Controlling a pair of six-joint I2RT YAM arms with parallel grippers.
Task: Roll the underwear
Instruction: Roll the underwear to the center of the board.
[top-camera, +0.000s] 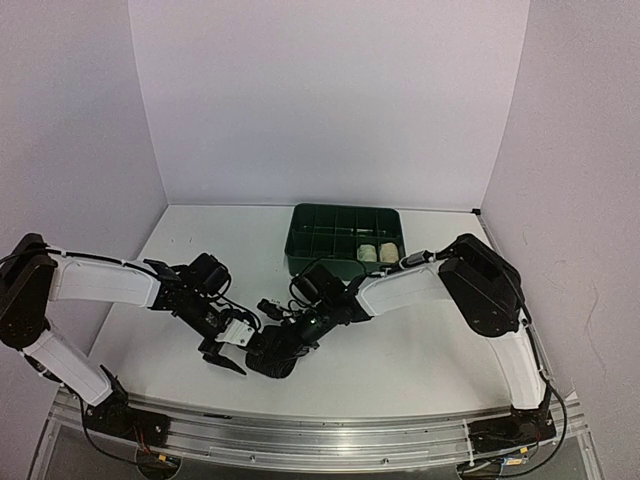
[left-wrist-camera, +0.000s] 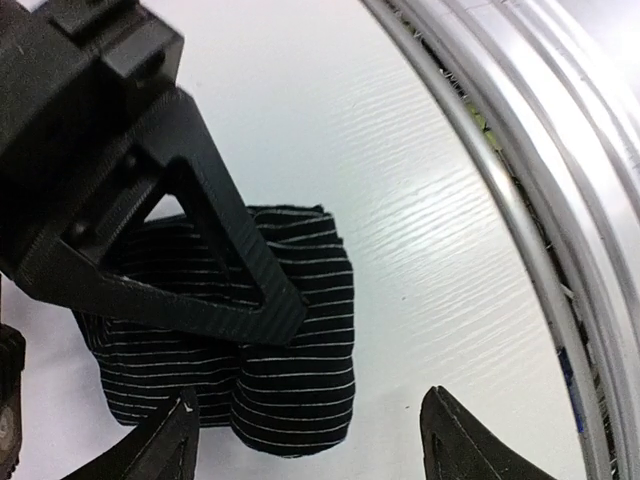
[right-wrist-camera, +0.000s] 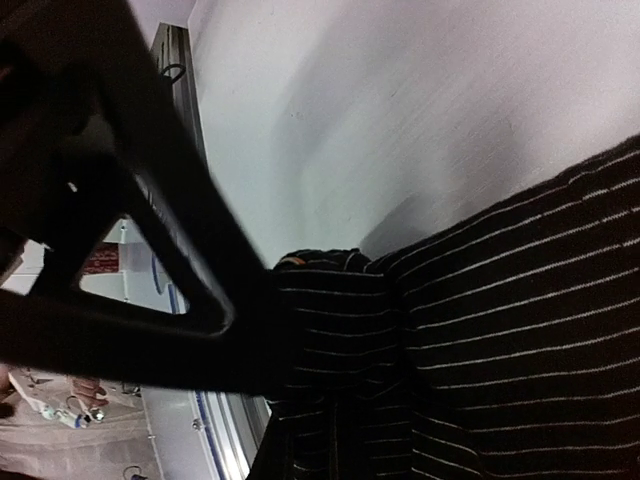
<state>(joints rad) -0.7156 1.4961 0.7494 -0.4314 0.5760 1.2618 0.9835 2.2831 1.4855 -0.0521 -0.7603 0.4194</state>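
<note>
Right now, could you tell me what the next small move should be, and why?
Probably close the left gripper on the underwear and open the right one: it is shut on the folded black striped underwear, the left gripper is open, and two rolls sit in the green tray.

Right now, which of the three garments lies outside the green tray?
The black striped one, out on the table; the two pale rolls sit in the tray.

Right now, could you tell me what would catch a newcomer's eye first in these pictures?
Both arms meet at the table's near middle over bundled black pinstriped underwear: the right jaws pinched shut on it, the left jaws open close by. Behind them, a green divided tray holds two pale rolls in its right compartments.
</note>
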